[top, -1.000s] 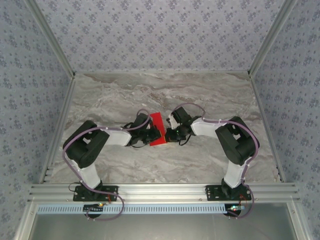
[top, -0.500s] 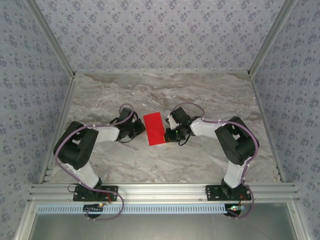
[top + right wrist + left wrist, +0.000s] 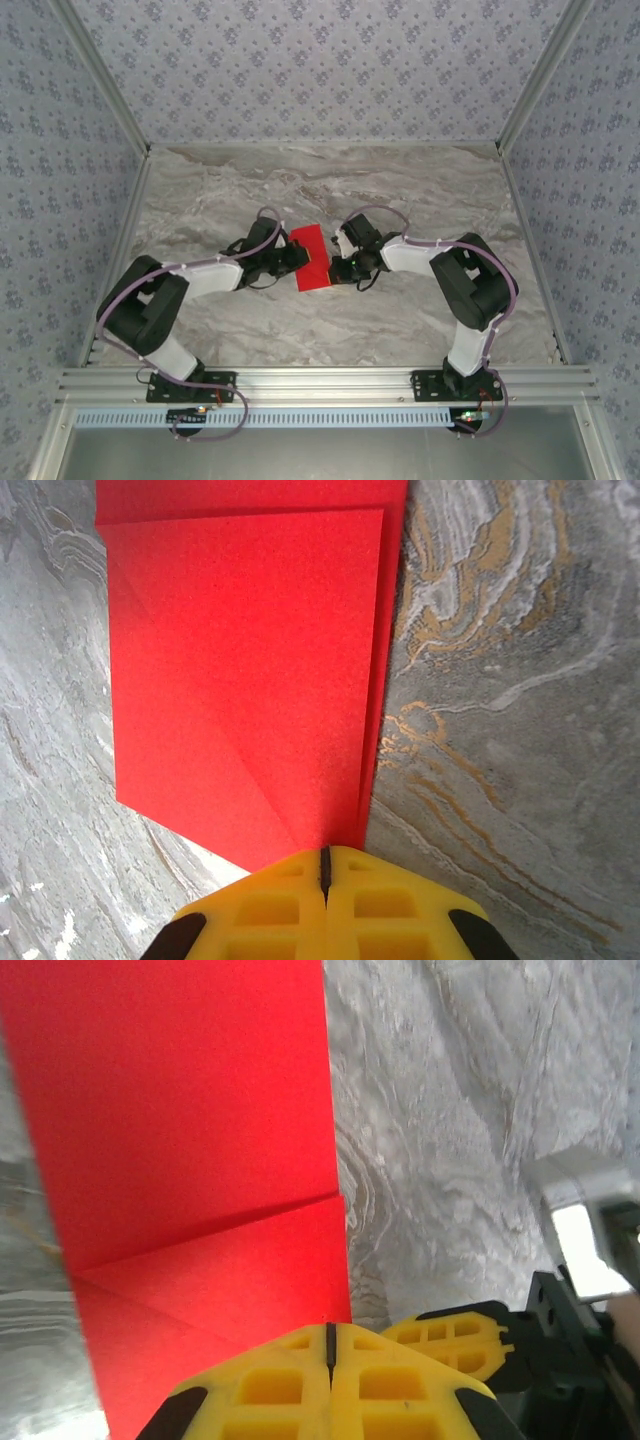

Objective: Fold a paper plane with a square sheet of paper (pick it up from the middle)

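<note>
Red sheet (image 3: 310, 257), folded into a narrow rectangle, lay flat near the middle of the table (image 3: 420, 190), its long axis running near to far and slightly tilted. From the left wrist, slanting flap edges crossed the sheet (image 3: 200, 1130). From the right wrist, the sheet (image 3: 250, 650) showed offset layers and a diagonal crease.

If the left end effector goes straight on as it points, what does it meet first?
The red paper, lying straight ahead of the shut left end effector. Height is unclear, so it might skim over it.
</note>
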Robot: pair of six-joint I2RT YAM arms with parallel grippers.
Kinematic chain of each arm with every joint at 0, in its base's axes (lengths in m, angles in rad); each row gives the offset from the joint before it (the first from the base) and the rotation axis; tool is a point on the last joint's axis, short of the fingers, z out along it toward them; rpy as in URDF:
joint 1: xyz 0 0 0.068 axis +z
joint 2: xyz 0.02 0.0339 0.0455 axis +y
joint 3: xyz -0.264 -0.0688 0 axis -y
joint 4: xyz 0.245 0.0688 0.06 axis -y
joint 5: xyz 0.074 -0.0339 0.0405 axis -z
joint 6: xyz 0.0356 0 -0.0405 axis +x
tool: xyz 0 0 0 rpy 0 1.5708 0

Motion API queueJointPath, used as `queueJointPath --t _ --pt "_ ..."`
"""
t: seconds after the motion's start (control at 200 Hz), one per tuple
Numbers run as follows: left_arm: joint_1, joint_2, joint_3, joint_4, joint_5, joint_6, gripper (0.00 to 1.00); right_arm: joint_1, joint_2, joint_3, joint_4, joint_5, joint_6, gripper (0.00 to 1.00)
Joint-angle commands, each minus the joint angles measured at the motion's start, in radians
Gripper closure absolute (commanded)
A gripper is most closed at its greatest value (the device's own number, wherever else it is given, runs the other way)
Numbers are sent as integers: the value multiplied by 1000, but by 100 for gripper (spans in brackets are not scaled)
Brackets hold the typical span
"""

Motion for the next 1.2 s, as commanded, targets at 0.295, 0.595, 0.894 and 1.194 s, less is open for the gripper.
queueJointPath --t 0.295,0.595,0.894,1.194 --pt "-19 149 47 54 28 -8 96 12 37 -35 -40 -3 54 100" --pt "-20 164 51 -22 -25 12 97 1 -28 -18 -21 -30 58 99" --pt "-20 166 52 -63 -49 21 98 19 -12 60 -32 -32 24 98" --pt "-19 165 48 -89 -71 15 98 19 63 74 -36 -22 19 99"
